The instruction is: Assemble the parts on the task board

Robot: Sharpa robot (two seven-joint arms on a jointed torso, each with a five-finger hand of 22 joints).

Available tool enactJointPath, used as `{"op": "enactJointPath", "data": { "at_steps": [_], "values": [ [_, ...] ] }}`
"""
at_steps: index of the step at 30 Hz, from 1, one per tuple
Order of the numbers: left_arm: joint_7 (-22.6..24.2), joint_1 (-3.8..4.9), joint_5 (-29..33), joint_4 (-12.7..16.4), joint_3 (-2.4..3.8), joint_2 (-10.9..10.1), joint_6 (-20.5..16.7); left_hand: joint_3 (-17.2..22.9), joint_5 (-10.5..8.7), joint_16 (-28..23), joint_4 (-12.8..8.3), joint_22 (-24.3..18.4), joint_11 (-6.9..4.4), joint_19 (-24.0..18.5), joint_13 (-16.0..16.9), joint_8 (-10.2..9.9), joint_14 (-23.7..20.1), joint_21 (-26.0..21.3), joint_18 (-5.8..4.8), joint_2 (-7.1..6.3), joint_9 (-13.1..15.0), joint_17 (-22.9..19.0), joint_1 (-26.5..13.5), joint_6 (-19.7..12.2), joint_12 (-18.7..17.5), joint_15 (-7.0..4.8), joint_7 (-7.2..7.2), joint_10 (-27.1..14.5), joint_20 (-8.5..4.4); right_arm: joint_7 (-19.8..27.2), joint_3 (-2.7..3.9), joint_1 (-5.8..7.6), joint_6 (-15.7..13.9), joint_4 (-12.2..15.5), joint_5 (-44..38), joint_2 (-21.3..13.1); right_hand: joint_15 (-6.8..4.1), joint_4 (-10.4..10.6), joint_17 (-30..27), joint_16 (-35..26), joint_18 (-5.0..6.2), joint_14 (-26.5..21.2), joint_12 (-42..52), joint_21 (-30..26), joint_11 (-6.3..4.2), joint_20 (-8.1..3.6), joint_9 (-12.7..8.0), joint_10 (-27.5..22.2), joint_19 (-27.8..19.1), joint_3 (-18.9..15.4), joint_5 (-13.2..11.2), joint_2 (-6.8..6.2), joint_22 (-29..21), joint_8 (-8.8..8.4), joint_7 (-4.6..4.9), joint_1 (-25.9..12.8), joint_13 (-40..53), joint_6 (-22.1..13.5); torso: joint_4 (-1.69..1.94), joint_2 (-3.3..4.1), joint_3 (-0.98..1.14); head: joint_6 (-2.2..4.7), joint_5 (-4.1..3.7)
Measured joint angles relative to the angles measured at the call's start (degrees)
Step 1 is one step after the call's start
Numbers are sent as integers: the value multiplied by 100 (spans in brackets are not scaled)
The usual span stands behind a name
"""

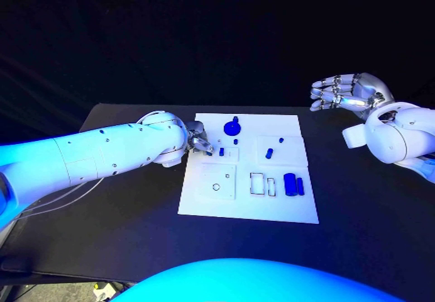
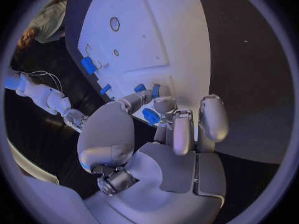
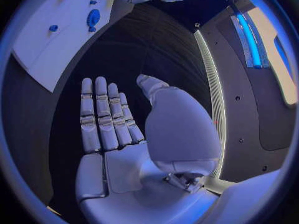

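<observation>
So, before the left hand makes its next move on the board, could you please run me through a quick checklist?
1. Left hand at the task board's left edge, over the small blue parts: ok.
2. Firm hold on a part: cannot tell; in the left wrist view the fingers close around a small blue part, but contact is unclear.
3. Right hand open, raised off the table, away from the board: ok.
4. Round blue part near the board's far edge, apart from both hands: ok.
5. Two long blue parts side by side near the board's right edge, untouched: ok.
</observation>
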Motion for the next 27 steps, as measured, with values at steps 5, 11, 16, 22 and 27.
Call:
{"op": "enactJointPath", "data": {
  "at_steps": [5, 11, 16, 22, 27],
  "values": [
    [3, -15, -16, -14, -11, 14, -53, -157, -1, 0, 157, 0, -16, 0, 0, 233, 0, 41, 0, 0, 2, 0, 0, 332, 0, 0, -72, 107, 0, 2, 0, -4, 0, -2, 0, 3, 0, 0, 0, 0, 0, 0, 0, 0, 0, 0, 0, 0, 0, 0, 0, 0, 0, 0, 0, 0, 0, 0, 1, 0, 2, 0, -4],
    [6, -16, -30, -23, -11, 23, -66, -158, -1, 0, 157, 1, -6, 0, 0, 234, 0, 41, 0, 0, 5, 0, 0, 381, 0, -1, -82, 120, 0, 3, 0, -6, 0, -3, 0, 4, 0, 0, 0, 0, 0, 0, 0, 0, 0, 0, 0, 0, 0, 0, 0, 0, 0, 0, 0, 0, 0, 0, 1, 0, 3, 0, -14],
    [5, -16, -34, -29, -11, 31, -55, -159, -2, 0, 158, 1, -6, 0, 0, 235, 1, 41, 0, 0, 11, 0, 0, 382, 0, -1, -83, 120, 0, 4, 0, -8, 0, -4, 0, 4, 0, 0, 0, 0, 0, 0, 0, 0, 0, 0, 0, 0, 0, 0, 0, 0, 0, 0, 0, 0, -1, 0, -1, 0, 2, 0, -16],
    [-11, -19, -45, -44, -13, 42, -49, -364, -1, 0, 364, 1, -6, 19, 0, 268, 28, 41, 0, 11, 10, 0, 10, 545, 0, -29, -142, 120, -21, 6, 0, -8, -1, -3, 0, 3, 0, 0, 0, 0, 0, 0, 0, 0, 0, 0, 0, 0, 0, 0, 0, 0, 0, 0, 0, 0, -1, 0, -1, 1, 2, 0, -24],
    [-31, -21, -51, -58, -15, 49, -47, -611, 0, 0, 608, 1, -6, 19, 0, 268, 29, 41, 0, 12, 10, 0, 11, 610, 0, -29, -206, 120, -21, 7, 0, -9, -1, -2, 0, 2, 0, 0, 0, 0, 0, 0, 0, 0, 0, 0, 0, 0, 0, 0, 0, 0, 0, 0, 0, 0, -1, 0, 2, 1, 0, 0, -26]
  ]
}}
